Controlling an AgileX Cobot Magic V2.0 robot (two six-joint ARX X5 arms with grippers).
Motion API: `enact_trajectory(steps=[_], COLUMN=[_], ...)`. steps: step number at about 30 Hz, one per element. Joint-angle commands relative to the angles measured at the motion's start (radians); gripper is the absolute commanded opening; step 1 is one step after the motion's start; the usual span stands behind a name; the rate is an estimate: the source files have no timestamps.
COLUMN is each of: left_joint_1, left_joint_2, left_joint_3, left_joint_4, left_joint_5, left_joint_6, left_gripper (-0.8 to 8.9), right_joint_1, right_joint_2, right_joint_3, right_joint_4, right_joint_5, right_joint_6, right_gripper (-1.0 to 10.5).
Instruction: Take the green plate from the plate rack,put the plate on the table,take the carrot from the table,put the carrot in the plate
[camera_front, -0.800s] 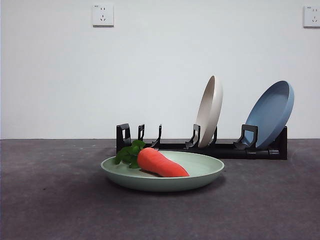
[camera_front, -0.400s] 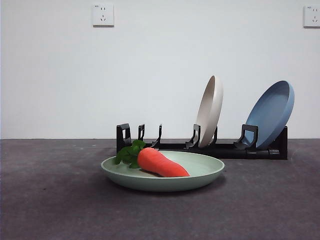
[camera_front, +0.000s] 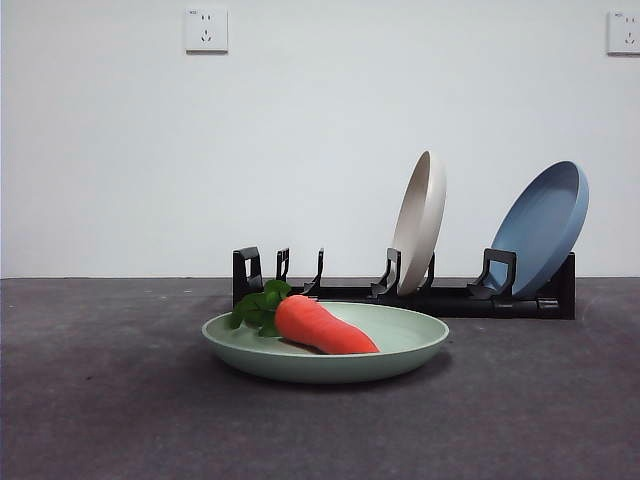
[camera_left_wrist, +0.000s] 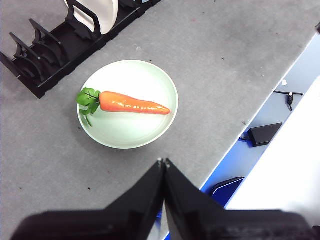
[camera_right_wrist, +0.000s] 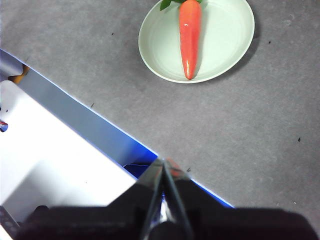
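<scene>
Orange carrot (camera_front: 322, 326): lies in the green plate (camera_front: 400, 345) at lower centre, on the table (camera_front: 100, 400), long axis left-right.
Plate rack (camera_front: 450, 298): just behind, right.
Left gripper (camera_left_wrist: 163, 162): closed, empty, nearer.
Right gripper (camera_right_wrist: 164, 162): closed, empty, farther.

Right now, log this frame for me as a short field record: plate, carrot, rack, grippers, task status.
plate: green plate flat on the table, in front of the rack
carrot: carrot lying in the green plate, leaves at one rim
rack: rack holds a white plate and a blue plate, both leaning
left gripper: left gripper shut, empty, off the plate
right gripper: right gripper shut, empty, off the plate
task status: looks complete
</scene>
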Motion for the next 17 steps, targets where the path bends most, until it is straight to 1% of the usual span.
enact_trajectory(steps=[1,6,9,11,13,14,17], left_joint_1=[-0.003,-0.001,0.039,0.098,0.174,0.222,0.378], left_joint_2=[0.000,-0.001,-0.024,-0.047,-0.074,-0.090,-0.153], left_joint_3=[-0.003,-0.003,-0.003,-0.006,-0.007,-0.007,-0.018], left_joint_4=[0.003,0.009,0.031,0.114,0.219,0.275,0.418], left_joint_5=[-0.003,-0.005,-0.062,-0.059,-0.029,0.002,0.126], left_joint_6=[0.008,0.011,0.080,0.176,0.257,0.286,0.329], left_gripper=[-0.03,-0.03,-0.03,-0.03,-0.03,-0.03,-0.03], right_joint_1=[0.002,0.002,0.002,0.002,0.002,0.002,0.002], right_joint_2=[-0.003,-0.002,-0.002,-0.002,-0.003,-0.003,-0.003], right_joint_3=[-0.004,-0.004,-0.004,-0.004,-0.004,-0.004,-0.004], right_joint_4=[0.008,0.008,0.008,0.008,0.008,0.008,0.008], right_joint_5=[0.003,0.003,0.003,0.003,0.003,0.003,0.003], right_joint_6=[0.002,0.002,0.002,0.002,0.002,0.002,0.002], right_gripper=[0.0,0.0,0.0,0.0,0.0,0.0,0.0])
